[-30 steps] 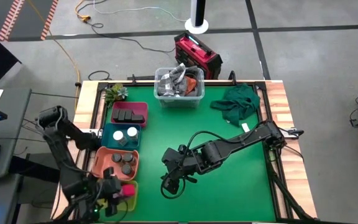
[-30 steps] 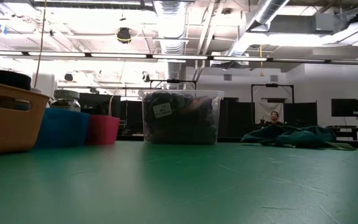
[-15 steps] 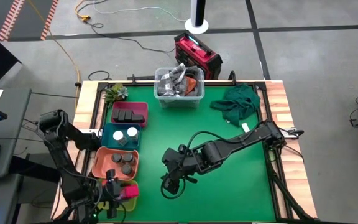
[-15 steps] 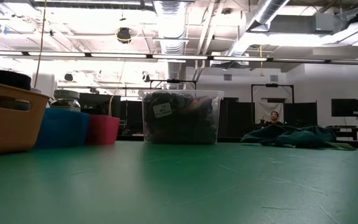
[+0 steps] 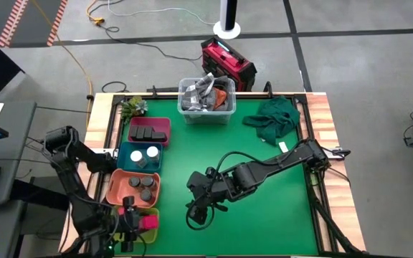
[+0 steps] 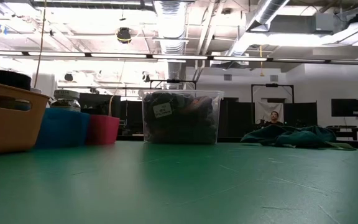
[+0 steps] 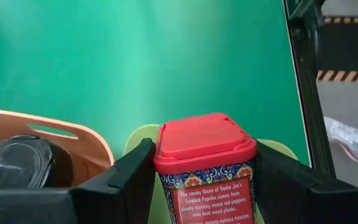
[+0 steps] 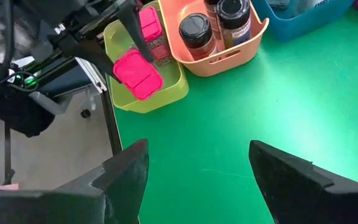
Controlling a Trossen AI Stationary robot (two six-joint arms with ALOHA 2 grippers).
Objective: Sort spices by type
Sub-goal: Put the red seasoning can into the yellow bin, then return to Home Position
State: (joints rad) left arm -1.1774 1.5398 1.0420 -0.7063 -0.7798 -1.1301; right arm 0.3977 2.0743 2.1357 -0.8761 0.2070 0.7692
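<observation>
The pink-red box (image 7: 204, 162) is sitting clamped between my left gripper (image 7: 204, 186) fingers directly above the yellow-green tray (image 8: 120, 37), so I am lowering it straight before releasing, while the right gripper (image 8: 197, 171) is idling open mid-table.

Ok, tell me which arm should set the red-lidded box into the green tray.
Left. Its end effector is shut on the red-lidded box right over the green tray. The right end effector is open and empty, out over the mat.
</observation>
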